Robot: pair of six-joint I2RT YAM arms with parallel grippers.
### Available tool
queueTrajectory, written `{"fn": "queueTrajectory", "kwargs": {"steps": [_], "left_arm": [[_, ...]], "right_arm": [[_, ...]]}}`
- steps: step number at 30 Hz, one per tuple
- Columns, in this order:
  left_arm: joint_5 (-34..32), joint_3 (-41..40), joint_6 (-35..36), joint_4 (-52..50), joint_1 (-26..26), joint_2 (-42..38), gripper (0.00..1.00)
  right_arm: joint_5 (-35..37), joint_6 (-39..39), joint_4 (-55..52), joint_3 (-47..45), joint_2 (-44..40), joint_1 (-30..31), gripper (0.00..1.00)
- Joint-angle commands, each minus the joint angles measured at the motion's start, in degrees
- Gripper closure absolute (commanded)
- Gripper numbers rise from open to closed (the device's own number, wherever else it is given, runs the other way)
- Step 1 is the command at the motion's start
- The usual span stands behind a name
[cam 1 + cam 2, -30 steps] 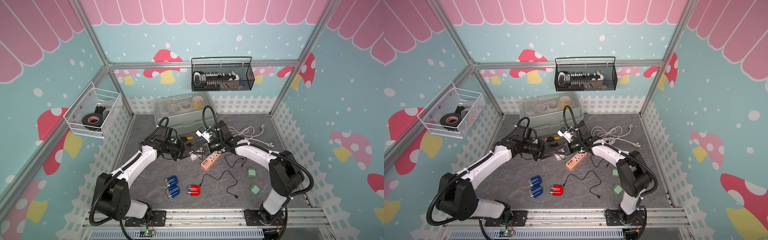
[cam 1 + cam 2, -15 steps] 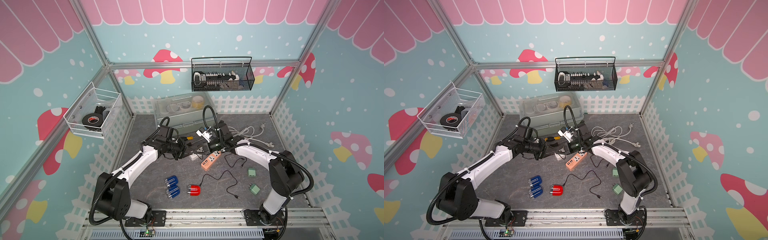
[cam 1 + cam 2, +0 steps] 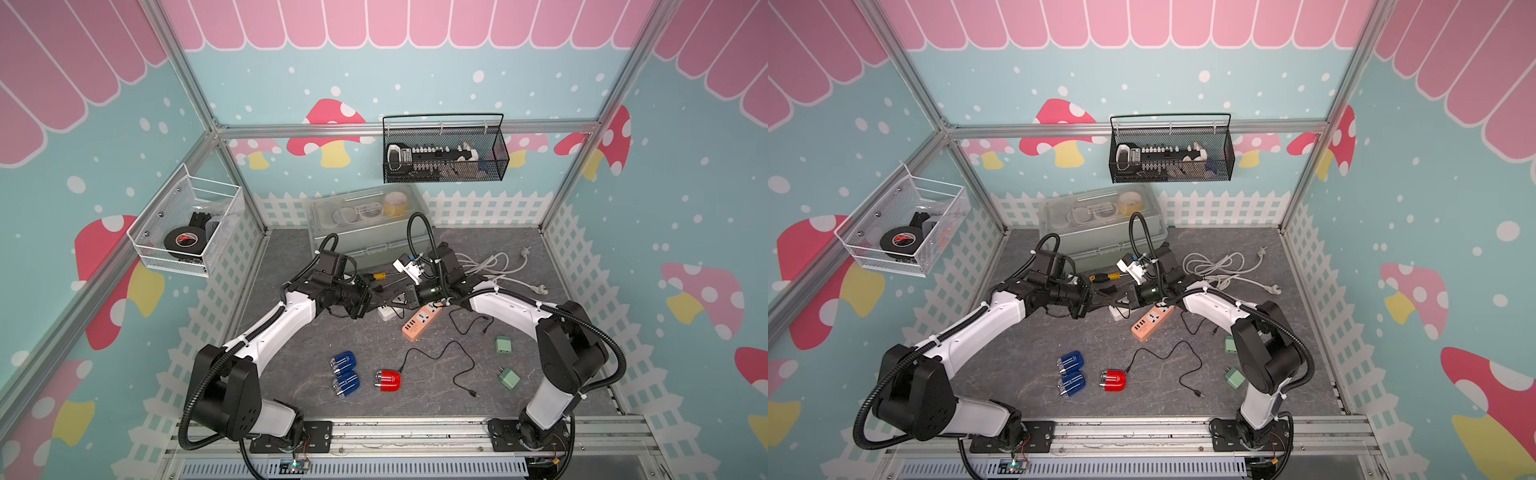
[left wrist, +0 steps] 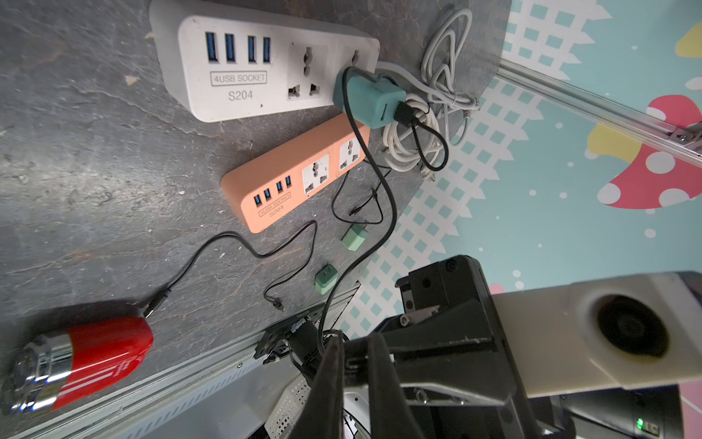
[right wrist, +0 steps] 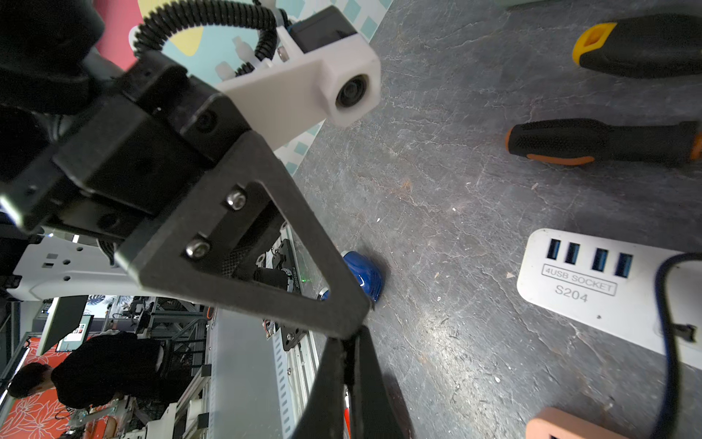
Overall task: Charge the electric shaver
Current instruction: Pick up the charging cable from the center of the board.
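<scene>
**Fingers.** The left fingers [image 4: 328, 384] are drawn almost together with only a thin slit between them; a second ago they stood spread. The black cable [image 4: 393, 213] comes down to their tips. Whether it is clamped there cannot be told. The right fingers [image 5: 366, 376] are pressed flat together, unchanged, and what they grip is hidden.

**Grippers.** The left gripper [image 3: 379, 300] has barely moved since the earlier frame. It now meets the right gripper [image 3: 395, 300] tip to tip, just above the white power strip [image 3: 386, 312]. The right gripper holds its former place.

**Surroundings.**
- The cable runs back to a teal adapter [image 4: 366, 100] plugged into the white strip's end socket.
- An orange power strip [image 3: 422, 322] lies just beside the white one.
- The red shaver [image 3: 387, 380] lies near the front of the table [image 3: 316, 365], well apart from both grippers. A separate thin cable [image 4: 228, 235] is plugged into its end.
- Two blue shavers [image 3: 344, 361] lie just beside the red one, unmoved.

**Arms.** Both arms reach in from the front rail. The forearms slope inward, the wrists are level, and the grippers point at each other.
</scene>
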Motion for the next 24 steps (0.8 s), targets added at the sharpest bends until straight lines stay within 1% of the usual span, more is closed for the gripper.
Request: {"fn": "queueTrajectory", "kwargs": {"steps": [1,7,13,18,20,24], "left_arm": [[1.47,-1.21,-0.82,-0.50,-0.95,0.03,0.93],[0.93,-1.13,-0.91,-0.47,-0.95,0.03,0.96],[-0.63,-1.67,-3.13,1.08,-0.86,-0.41,0.99],[-1.29,-3.14,-6.18,4.55,-0.87,-0.68,1.00],[-1.41,-3.14,-6.29,4.63,-0.87,-0.66,1.00],[-1.66,-3.53,-6.48,4.63,-0.52,-0.76,1.00]], "right_arm": [[0.80,1.60,5.99,-0.48,0.49,-0.25,1.00],[0.95,2.40,6.96,-0.72,0.52,-0.32,1.00],[1.06,4.13,8.98,-2.45,0.26,-0.28,0.86],[1.36,5.13,10.17,-4.23,-0.35,-0.29,0.80],[1.69,5.13,10.17,-4.46,-0.58,-0.28,0.79],[2.01,5.72,10.74,-4.85,-0.58,-0.26,0.83]]}}
